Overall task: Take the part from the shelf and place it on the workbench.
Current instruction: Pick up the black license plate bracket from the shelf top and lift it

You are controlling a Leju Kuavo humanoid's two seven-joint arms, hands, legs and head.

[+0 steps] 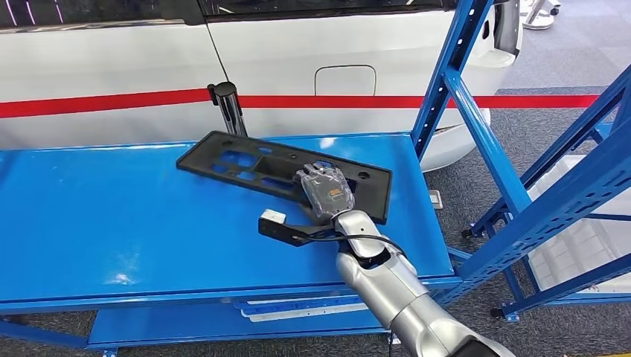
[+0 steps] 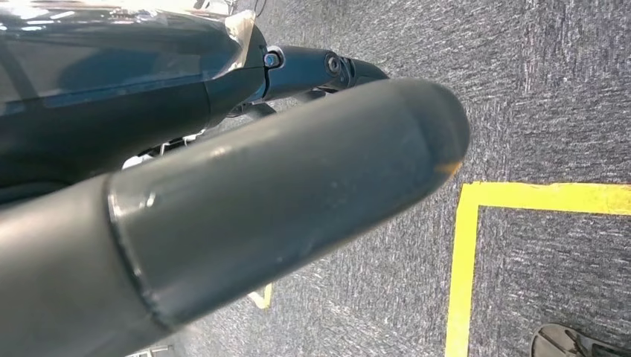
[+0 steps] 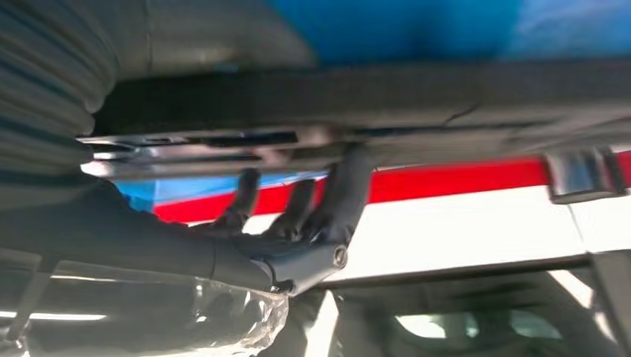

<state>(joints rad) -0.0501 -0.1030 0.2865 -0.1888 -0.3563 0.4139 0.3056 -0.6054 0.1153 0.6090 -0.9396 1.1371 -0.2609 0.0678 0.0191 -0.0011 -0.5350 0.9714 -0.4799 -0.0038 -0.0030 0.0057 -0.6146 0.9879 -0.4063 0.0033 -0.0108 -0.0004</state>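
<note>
The part (image 1: 245,162) is a flat black plastic plate with several cut-outs. It is held slanted above the blue workbench (image 1: 111,216), near the back right. My right hand (image 1: 325,190) is palm down over the plate's near right end, fingers on top. In the right wrist view the plate's edge (image 3: 417,93) sits between the thumb (image 3: 223,33) and the dark fingers (image 3: 342,201), so the hand grips it. My left hand (image 2: 283,186) hangs over the carpet; its thick grey thumb hides the fingers.
A white car with a red barrier belt in front stands right behind the bench. A black and chrome post (image 1: 227,104) rises at the bench's back edge. The blue shelf frame (image 1: 476,126) stands to the right. A yellow floor line (image 2: 461,260) crosses the grey carpet.
</note>
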